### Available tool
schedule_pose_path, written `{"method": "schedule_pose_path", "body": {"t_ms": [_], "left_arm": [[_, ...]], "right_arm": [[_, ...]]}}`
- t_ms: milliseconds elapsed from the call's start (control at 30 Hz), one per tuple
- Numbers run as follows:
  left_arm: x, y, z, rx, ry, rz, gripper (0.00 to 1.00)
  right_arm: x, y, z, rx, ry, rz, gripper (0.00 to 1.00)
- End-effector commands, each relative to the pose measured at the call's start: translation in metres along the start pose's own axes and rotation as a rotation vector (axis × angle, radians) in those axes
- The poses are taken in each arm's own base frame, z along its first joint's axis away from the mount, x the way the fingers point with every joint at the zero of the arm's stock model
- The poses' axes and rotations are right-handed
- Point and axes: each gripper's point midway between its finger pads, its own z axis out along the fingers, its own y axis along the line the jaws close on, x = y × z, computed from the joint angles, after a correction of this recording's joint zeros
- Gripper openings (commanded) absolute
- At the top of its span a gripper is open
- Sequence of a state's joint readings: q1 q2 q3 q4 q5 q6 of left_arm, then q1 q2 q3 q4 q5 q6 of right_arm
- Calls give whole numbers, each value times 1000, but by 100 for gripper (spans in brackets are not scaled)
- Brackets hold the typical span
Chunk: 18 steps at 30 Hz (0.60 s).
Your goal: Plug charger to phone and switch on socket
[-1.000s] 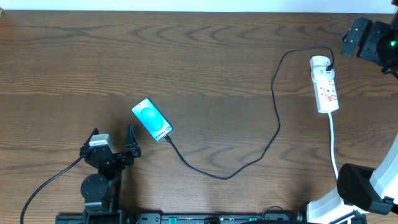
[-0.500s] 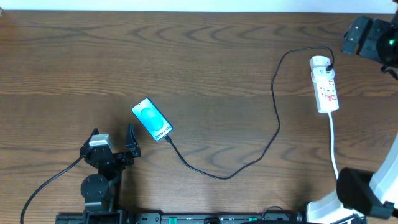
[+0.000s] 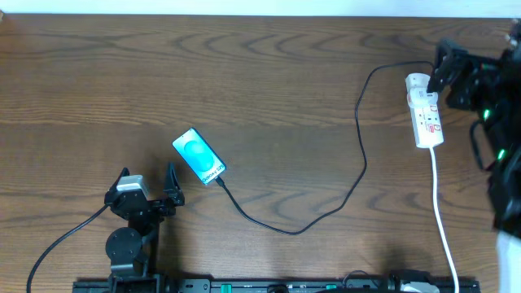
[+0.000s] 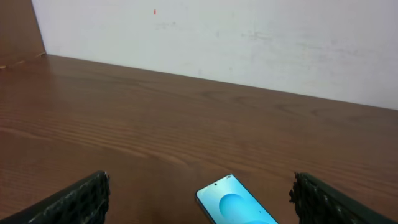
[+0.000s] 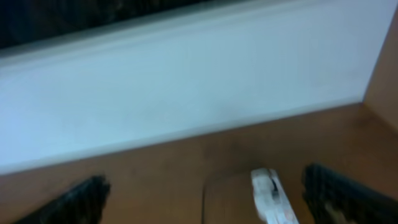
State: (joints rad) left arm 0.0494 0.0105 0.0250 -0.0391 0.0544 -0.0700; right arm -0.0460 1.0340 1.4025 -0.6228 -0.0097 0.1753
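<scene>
Rightward on the table [image 3: 269, 73], only the right arm has shifted: half a second ago it sat back in the far right corner, and now its dark bulk (blurred in the overhead view) hangs just beside the far end of the socket [image 3: 426, 110]. The socket lies where it did, white cord trailing toward the near edge. From its far end the charger [image 3: 359, 163] loops left and down to the phone [image 3: 199, 156], its tip touching the phone's near end; whether it is fully seated cannot be told. Phone and cable have not moved. The right gripper [image 5: 202, 186] is spread wide and holds nothing, the socket showing between its fingers. The left gripper [image 3: 147, 181], unchanged, rests just beside the phone, likewise wide apart and empty.
</scene>
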Motion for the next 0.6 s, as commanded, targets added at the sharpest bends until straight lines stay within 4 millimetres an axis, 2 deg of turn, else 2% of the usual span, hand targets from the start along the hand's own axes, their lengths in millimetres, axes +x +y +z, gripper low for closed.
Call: {"method": "schedule_pose_path", "body": {"t_ms": [0, 400, 567], "left_arm": [[16, 0, 1, 2, 43, 18, 94], [16, 0, 1, 2, 43, 18, 94], [16, 0, 1, 2, 43, 18, 94]], "right_arm": [[44, -12, -4, 22, -49, 2, 99], [153, -27, -24, -30, -375, -111, 99], [194, -29, -24, -51, -412, -135, 99]]}}
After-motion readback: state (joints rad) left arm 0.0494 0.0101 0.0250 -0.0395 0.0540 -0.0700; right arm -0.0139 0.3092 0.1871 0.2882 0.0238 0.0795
